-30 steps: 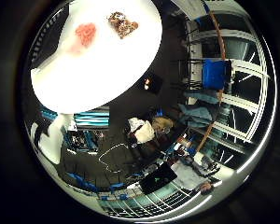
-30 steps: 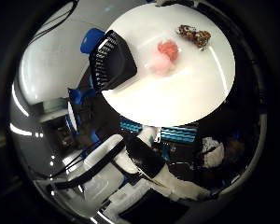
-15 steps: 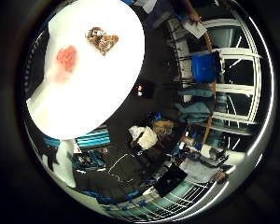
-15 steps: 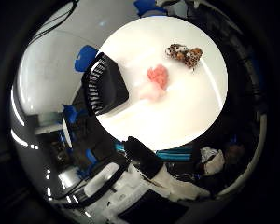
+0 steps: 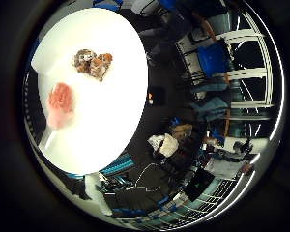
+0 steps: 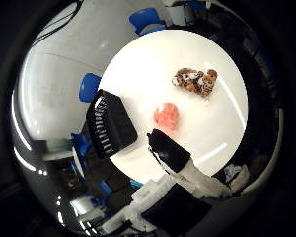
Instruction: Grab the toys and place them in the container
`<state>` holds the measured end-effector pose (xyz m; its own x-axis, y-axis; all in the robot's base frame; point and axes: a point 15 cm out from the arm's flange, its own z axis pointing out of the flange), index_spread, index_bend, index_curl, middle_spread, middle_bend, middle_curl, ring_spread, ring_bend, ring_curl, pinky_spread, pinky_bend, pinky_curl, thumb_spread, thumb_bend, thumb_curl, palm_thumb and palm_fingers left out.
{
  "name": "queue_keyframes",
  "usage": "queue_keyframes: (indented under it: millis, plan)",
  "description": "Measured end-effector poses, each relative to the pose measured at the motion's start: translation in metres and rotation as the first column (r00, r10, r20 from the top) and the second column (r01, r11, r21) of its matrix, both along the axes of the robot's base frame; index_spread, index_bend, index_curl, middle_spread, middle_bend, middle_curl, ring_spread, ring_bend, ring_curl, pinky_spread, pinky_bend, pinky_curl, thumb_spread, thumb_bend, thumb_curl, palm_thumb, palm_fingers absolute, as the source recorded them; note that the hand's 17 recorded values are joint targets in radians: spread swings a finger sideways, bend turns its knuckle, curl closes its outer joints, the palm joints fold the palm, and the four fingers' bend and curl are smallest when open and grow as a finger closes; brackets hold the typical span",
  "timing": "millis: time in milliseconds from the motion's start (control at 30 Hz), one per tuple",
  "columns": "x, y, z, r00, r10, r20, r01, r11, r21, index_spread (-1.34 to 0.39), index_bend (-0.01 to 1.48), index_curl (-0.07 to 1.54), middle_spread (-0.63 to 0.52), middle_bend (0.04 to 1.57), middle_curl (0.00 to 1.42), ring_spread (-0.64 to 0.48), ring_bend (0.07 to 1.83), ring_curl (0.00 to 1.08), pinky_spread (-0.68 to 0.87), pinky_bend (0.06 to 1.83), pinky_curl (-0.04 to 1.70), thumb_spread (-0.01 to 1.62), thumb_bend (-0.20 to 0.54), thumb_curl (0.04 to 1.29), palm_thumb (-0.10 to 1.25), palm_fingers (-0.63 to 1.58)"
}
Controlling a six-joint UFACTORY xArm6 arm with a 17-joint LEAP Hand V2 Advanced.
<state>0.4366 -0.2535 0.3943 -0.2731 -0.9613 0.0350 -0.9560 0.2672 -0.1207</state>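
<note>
White round table point(image 6: 138, 79) bears toys point(image 6: 195, 81).

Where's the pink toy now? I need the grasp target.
The pink toy lies on the white table, between the black container and the tiger toy.

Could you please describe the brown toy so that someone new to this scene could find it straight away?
Start at the round white table. A black slatted container sits at one edge; the pink toy lies beside it, nearer the table's middle. The brown toy lies beyond the pink one, apart from it, and alone is mottled brown, orange and white.
</note>
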Motion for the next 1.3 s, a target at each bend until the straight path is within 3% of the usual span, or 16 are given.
queue_keyframes:
  millis: [367,667,1300]
  plan:
    - [0.053,-0.015,-0.045,0.999,-0.029,-0.015,0.030,0.998,0.052,-0.34,0.16,0.27,0.04,0.22,0.34,0.18,0.38,0.23,0.42,0.43,0.27,1.18,-0.018,0.26,0.52,0.21]
    - [0.081,-0.024,-0.118,0.997,-0.043,-0.060,0.047,0.996,0.075,-0.33,0.15,0.27,0.05,0.22,0.34,0.19,0.39,0.23,0.42,0.43,0.27,1.18,-0.018,0.27,0.53,0.20]
    - [0.101,-0.026,-0.225,0.990,-0.036,-0.139,0.051,0.993,0.108,-0.33,0.16,0.27,0.06,0.21,0.34,0.20,0.39,0.23,0.44,0.41,0.28,1.15,-0.021,0.27,0.52,0.19]
